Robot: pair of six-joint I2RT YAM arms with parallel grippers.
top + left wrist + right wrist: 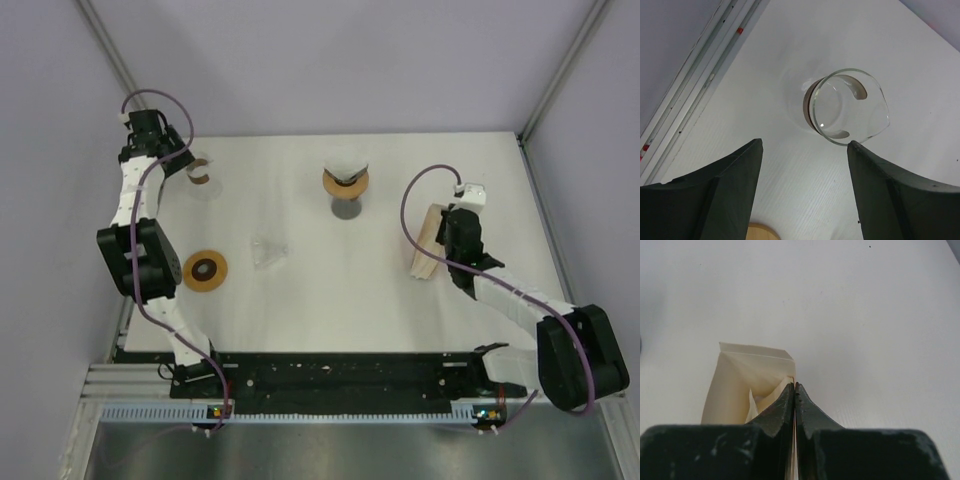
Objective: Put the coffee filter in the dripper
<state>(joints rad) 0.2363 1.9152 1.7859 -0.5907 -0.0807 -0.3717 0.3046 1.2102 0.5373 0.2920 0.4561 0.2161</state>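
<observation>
My right claw (445, 252) is pinched tight on the coffee filter (427, 240), at the right side of the table (400, 310), about midway between near and far. In the right wrist view my two dark fingers (782, 410) meet with only the thin paper edge between them. The cream filter (740, 380) spreads out to the left of the right claw (795, 387), its folded corner pointing away from me. I cannot tell whether its lower edge touches the table or hangs just above it.

My left claw (183, 160) is at the far left corner with its jaws spread wide and nothing between them. From the left wrist the left claw (805, 145) frames bare white table, and the glass dripper (847, 107) stands upright just past my fingertips (752, 150). Its open mouth is turned up toward the camera and a wooden collar circles its neck. The right fingertip is very near the rim, but whether it touches I cannot say. From above, the glass dripper (200, 172) sits just right of the claw.

At the far middle stands a cone on a stand (345, 180) with a wooden ring around it. A wooden disc (205, 270) with a dark hole lies at the near left, beside my left arm. A small clear glass piece (268, 252) rests just right of the disc
</observation>
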